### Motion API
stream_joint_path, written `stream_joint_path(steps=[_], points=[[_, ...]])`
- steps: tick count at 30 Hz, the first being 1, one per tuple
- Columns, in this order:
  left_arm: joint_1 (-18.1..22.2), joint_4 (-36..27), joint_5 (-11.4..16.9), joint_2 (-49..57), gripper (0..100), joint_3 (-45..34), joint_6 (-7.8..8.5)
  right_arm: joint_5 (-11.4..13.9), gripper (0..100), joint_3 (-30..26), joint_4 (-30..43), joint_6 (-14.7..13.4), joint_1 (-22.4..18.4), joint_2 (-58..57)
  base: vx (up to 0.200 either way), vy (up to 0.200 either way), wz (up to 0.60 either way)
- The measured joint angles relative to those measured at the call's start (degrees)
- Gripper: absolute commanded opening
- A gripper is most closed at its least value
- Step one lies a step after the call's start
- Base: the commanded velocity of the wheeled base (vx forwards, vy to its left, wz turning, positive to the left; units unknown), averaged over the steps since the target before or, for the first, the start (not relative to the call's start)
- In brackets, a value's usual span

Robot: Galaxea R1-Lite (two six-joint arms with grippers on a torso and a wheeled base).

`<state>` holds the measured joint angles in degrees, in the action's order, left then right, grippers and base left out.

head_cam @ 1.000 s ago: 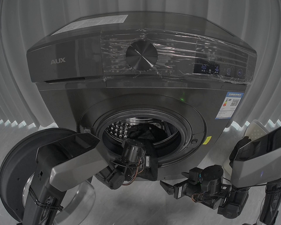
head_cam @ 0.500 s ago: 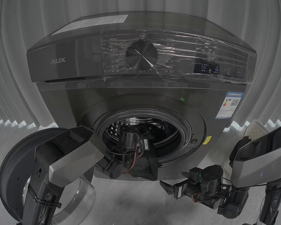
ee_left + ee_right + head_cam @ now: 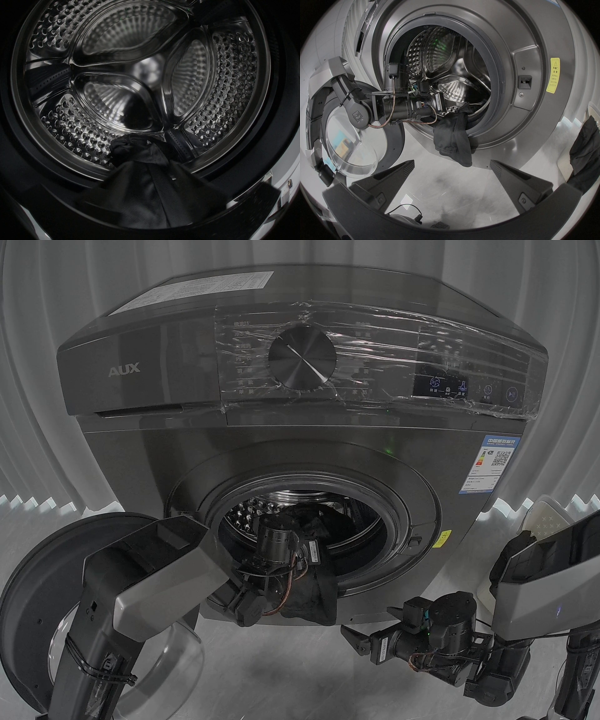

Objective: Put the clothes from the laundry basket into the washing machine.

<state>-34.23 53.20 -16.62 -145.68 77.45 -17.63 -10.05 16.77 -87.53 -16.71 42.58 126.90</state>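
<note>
black garment (image 3: 453, 137) hangs over the drum rim of the washing machine (image 3: 156, 452), half inside. left gripper (image 3: 441, 107) is right at it, grip impossible to tell; right gripper (image 3: 369, 624) hangs low right, jaws spread wide.

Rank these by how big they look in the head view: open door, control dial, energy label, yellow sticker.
Open door, largest even with part of it hidden
Control dial
Energy label
Yellow sticker, smallest
</note>
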Motion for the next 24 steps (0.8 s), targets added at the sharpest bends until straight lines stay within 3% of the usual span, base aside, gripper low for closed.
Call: stream_joint_path(steps=[19,20,24], points=[[-1.55,-2.24,0.04,-2.43,100,-1.45,-0.27,0.04,100,-0.07,0.0,0.0,0.17,0.41,0.0,0.0,0.0],[-1.54,-2.51,0.01,-2.62,0,-1.24,-0.24,0.04,100,0.0,-0.02,0.02,0.17,0.41,0.0,0.0,0.0],[-1.38,-2.89,-0.16,-3.35,0,-0.52,-0.24,0.01,100,0.0,-0.02,0.02,0.2,0.39,0.0,0.0,0.0]])
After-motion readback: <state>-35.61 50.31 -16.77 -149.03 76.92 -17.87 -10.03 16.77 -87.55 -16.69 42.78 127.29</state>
